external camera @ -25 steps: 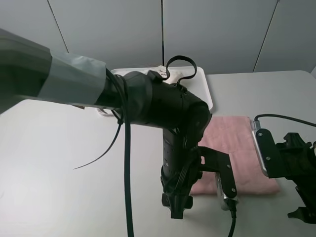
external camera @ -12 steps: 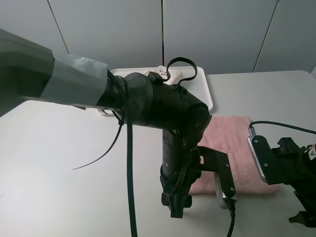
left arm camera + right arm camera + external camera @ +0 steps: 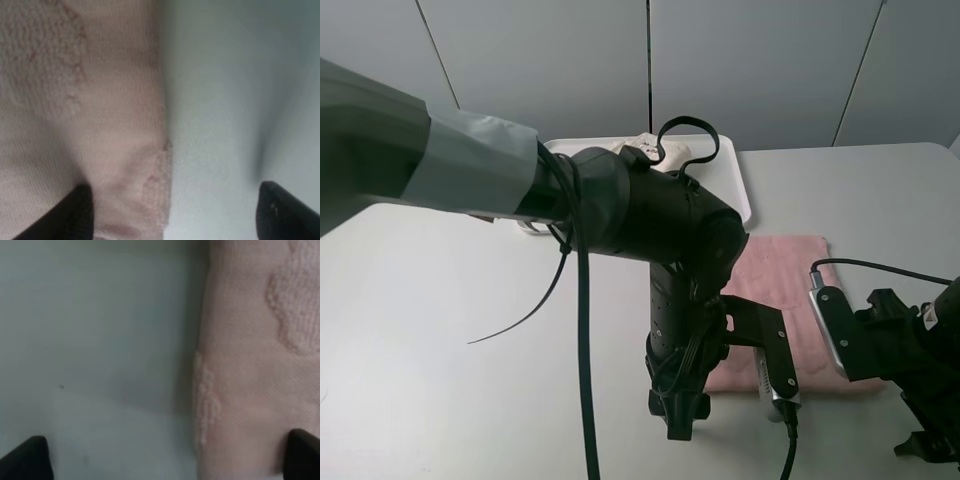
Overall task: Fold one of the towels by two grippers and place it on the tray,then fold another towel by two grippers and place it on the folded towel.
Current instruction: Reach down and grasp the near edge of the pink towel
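The pink towel (image 3: 790, 290) lies on the surface (image 3: 440, 330), just in front of the white tray (image 3: 735, 175). The left gripper (image 3: 182, 212) hangs low at the towel's near left edge, jaws apart, one finger over cloth and the other over bare surface. The right gripper (image 3: 164, 455) straddles the near right edge likewise, jaws wide apart.

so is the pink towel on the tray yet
No, the pink towel lies flat on the table, in front of the white tray.
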Robot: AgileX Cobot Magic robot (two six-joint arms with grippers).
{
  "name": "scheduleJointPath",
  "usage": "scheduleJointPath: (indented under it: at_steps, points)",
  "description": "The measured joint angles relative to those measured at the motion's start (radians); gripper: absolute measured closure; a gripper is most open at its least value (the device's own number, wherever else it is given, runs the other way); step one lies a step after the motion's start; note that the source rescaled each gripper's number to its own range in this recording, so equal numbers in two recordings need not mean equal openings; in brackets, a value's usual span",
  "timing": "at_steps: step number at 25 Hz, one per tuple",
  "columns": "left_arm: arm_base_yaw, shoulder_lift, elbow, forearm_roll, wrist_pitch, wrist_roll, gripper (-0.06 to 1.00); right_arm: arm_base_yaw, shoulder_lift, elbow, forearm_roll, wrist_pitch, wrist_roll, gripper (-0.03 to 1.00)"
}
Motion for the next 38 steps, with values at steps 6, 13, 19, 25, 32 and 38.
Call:
scheduleJointPath:
  at_steps: [6,13,19,25,32,38]
  points:
    - [0.000,0.000,0.000,0.001,-0.004,-0.004,0.08,0.000,0.027,0.000,-0.004,-0.018,0.000,-0.03]
    - [0.000,0.000,0.000,0.002,-0.007,-0.004,0.08,0.000,0.029,0.000,-0.026,-0.041,-0.001,0.45]
    - [0.000,0.000,0.000,0.002,-0.007,-0.004,0.08,0.000,0.032,0.000,-0.036,-0.082,-0.001,0.96]
    - [0.000,0.000,0.000,0.013,-0.020,-0.032,0.08,0.000,0.032,0.000,-0.040,-0.084,0.007,0.96]
    - [0.000,0.000,0.000,0.073,-0.029,-0.075,0.08,0.000,0.032,0.000,-0.041,-0.084,0.040,0.96]
    - [0.000,0.000,0.000,0.073,-0.034,-0.081,0.20,0.000,0.033,0.000,-0.041,-0.084,0.044,0.96]
